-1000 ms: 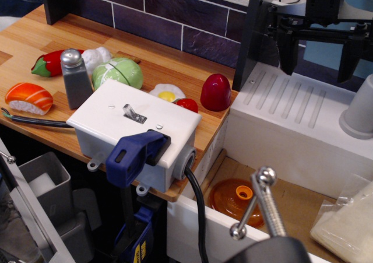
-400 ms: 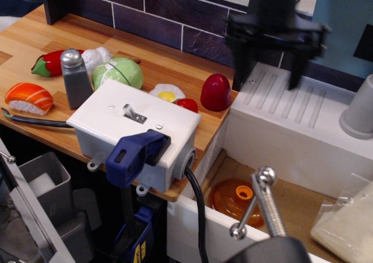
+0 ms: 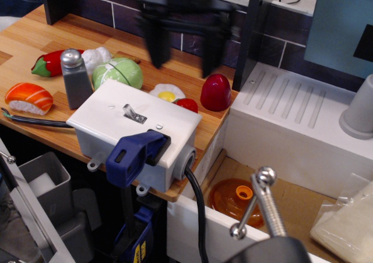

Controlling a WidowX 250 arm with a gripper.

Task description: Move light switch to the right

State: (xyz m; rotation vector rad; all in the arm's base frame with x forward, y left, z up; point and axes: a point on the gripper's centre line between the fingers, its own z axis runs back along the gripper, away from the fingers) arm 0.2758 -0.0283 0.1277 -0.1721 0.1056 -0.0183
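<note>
Approach to the switch, not yet touching

The gripper [image 3: 183, 53], blurred, fingers spread apart and empty, hangs above the counter [image 3: 29, 41] behind the white box [image 3: 111, 120]. The switch [image 3: 130, 112] on the box top leans left. Next, I judge: descend left of the lever and push right. Toy foods crowd the wood; a dark tiled wall [image 3: 175, 6] backs it.

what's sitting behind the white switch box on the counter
Behind the white switch box: a green cabbage, a fried egg, a red tomato partly hidden by its edge, and a grey shaker. The tool hovers above them.
</note>
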